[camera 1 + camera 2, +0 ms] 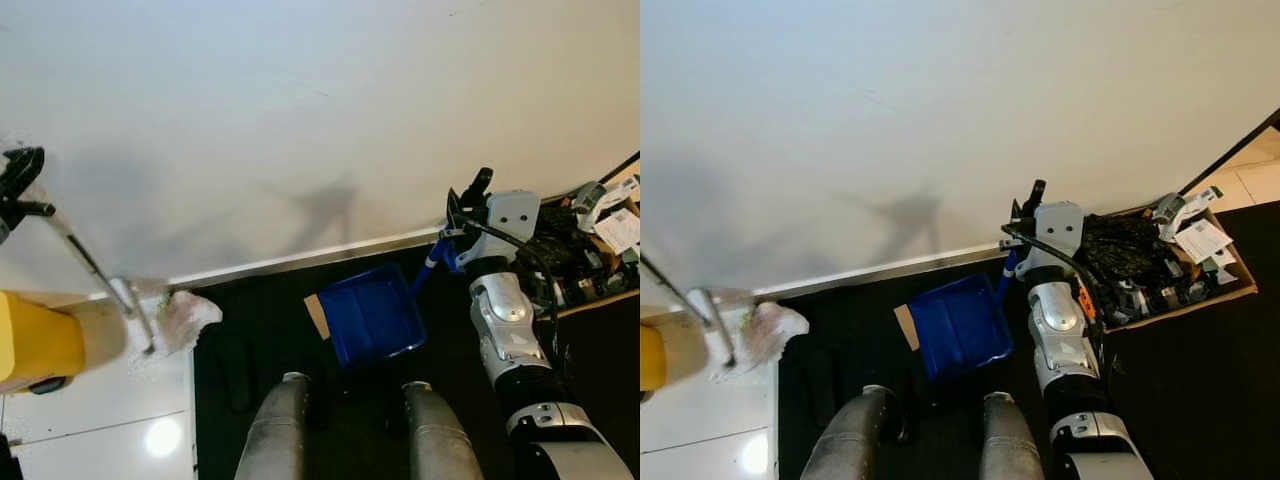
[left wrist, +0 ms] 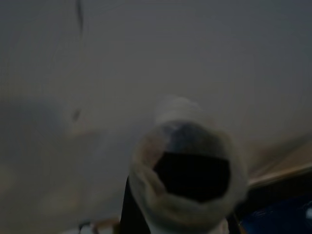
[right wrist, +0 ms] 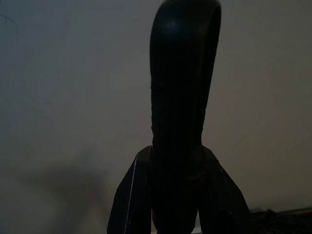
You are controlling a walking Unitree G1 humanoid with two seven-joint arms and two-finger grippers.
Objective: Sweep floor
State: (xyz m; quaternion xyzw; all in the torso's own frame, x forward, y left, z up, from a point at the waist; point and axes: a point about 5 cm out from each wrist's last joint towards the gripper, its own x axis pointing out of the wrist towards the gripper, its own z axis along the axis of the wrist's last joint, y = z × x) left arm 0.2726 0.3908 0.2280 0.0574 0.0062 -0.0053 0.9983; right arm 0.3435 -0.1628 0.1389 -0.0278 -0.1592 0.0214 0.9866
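A blue dustpan [image 1: 370, 318] rests on the dark floor just ahead of my legs, close to the wall. Its blue handle [image 1: 437, 255] rises to my right gripper [image 1: 468, 195], which is shut on it. The right wrist view shows the dark handle loop [image 3: 183, 73] between the fingers. My left gripper [image 1: 20, 180] is at the far left, shut on a silver broom pole [image 1: 95, 270]. The pole slants down toward the floor. A crumpled white wad of litter [image 1: 188, 315] lies beside the pole's lower end, at the wall's foot.
A white wall with a metal baseboard strip [image 1: 300, 262] lies straight ahead. White tiles [image 1: 100, 420] meet the black floor [image 1: 250, 340] on the left. A cardboard box of clutter [image 1: 1170, 270] stands at the right by my right arm.
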